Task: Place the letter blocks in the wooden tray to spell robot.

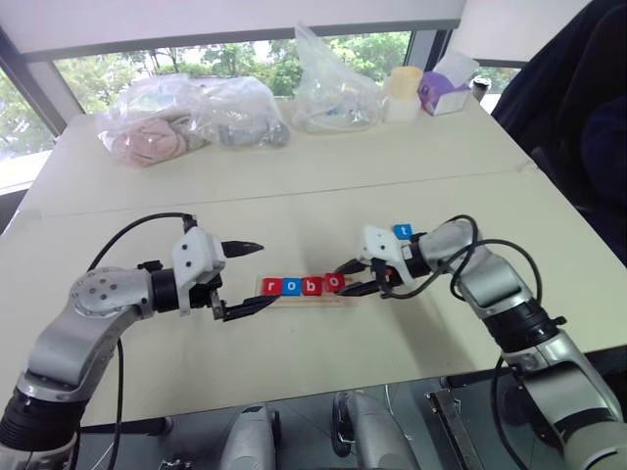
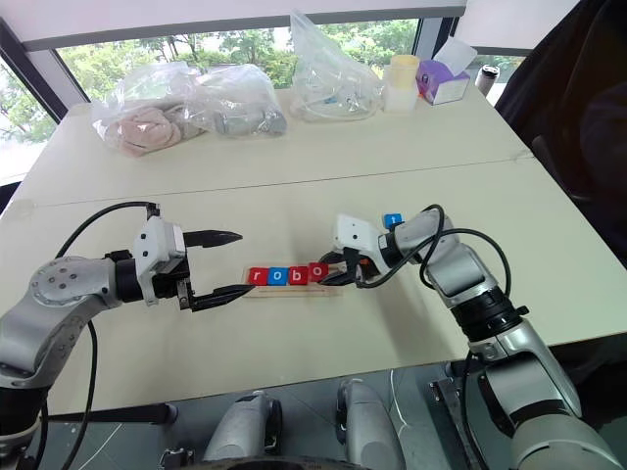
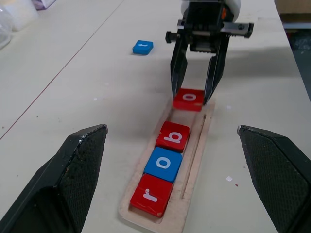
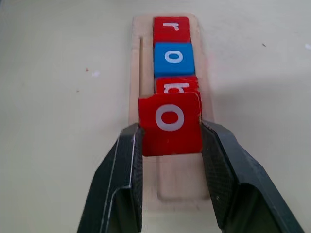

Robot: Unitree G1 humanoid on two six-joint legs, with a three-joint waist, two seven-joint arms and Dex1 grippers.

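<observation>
Clamped between the right gripper's (image 4: 170,141) fingers, a red "o" block (image 4: 170,124) over the wooden tray's (image 3: 192,182) fourth slot, not yet seated. Already in place: red "r" (image 3: 151,195), blue "o" (image 3: 164,164), red "b" (image 3: 173,136). Left to go: one blue "t" (image 3: 143,47) on the table (image 1: 323,186), just beyond the right gripper. Left gripper (image 1: 240,279) spread wide, empty. Five blocks, one tray.
</observation>
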